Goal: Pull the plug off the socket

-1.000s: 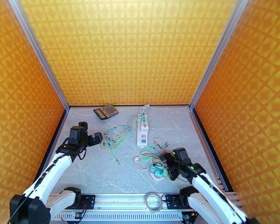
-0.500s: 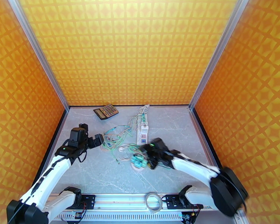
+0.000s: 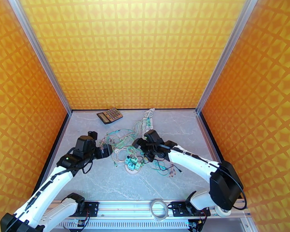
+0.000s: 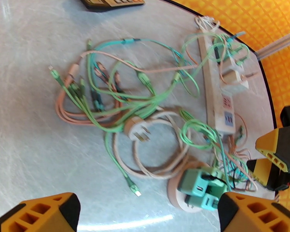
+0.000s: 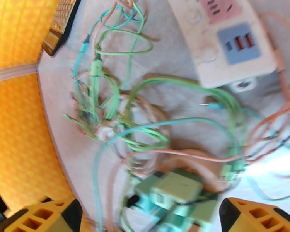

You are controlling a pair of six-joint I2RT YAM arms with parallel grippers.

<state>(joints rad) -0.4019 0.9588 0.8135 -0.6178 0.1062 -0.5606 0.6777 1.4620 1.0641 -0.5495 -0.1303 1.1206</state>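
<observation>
Landmark: a long white plastic power strip (image 4: 216, 105), lying lengthwise away from the arms.
Task thing: blocky teal plugs (image 4: 201, 186) clustered on a round beige socket disc (image 4: 174, 194), just off the power strip's near end, toward the arm bases.
Seating: the teal plugs appear pushed fully home. The right wrist view is blurred there, so this is not certain.
Left gripper (image 4: 145, 215): jaws spread wide, holding nothing, left of the power strip across a tangle of green and pink cables (image 4: 106, 101).
Right gripper (image 5: 149, 215): jaws spread wide and empty, poised over the power strip's near end, with the teal plugs between its fingers in its own view.
Also there: a gold calculator (image 3: 110, 115), beyond the cables and left of the power strip's far end.
Done: both arms stand near the socket disc.
Left: nothing is gripped yet. Probably one gripper must steady the socket disc while the other grips a plug and draws it out.
</observation>
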